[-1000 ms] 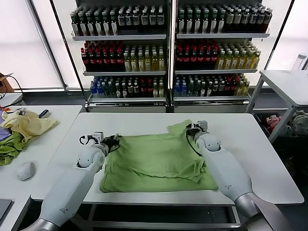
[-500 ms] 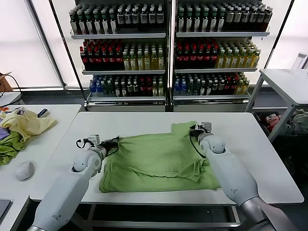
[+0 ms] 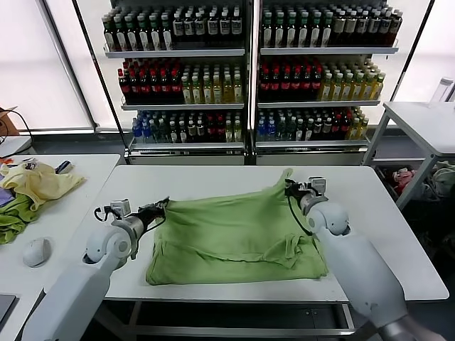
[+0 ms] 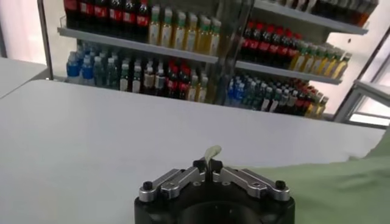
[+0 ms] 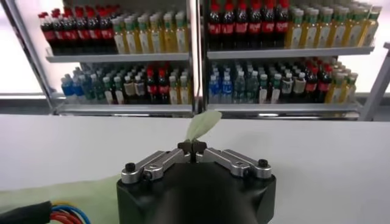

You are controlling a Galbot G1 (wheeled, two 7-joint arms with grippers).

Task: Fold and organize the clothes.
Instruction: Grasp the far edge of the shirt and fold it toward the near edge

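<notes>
Near hem: the light lime-green short-sleeved cotton T-shirt (image 3: pixel 234 231) lies spread on the white rectangular table (image 3: pixel 384 213); its near edge rests on the tabletop close to the front rim, bunched into soft folds at the right front corner.
Shirt body: the cloth rises from the near hem toward the far edge, which is lifted off the table and pulled out between the two grippers.
Left gripper (image 3: pixel 161 207): black two-fingered, at the shirt's far left corner, fingers pinched together on the fabric. In the left wrist view a small tip of green cloth pokes up between the closed fingers (image 4: pixel 209 165), and the rest of the shirt trails off to one side.
Right gripper (image 3: pixel 290 187): black two-fingered, at the shirt's far right corner, clamped on the cloth; a peak of fabric stands up just beside it. In the right wrist view a leaf-shaped flap of green cloth sticks out from between the closed fingers (image 5: pixel 192 148).
Side table: to the robot's left, a pale yellow crumpled garment (image 3: pixel 39 181) lies on darker olive-green cloth (image 3: pixel 13 219), well apart from the shirt.
Background: tall metal shelving racks of coloured drink bottles (image 3: pixel 249 71) stand behind the table.
</notes>
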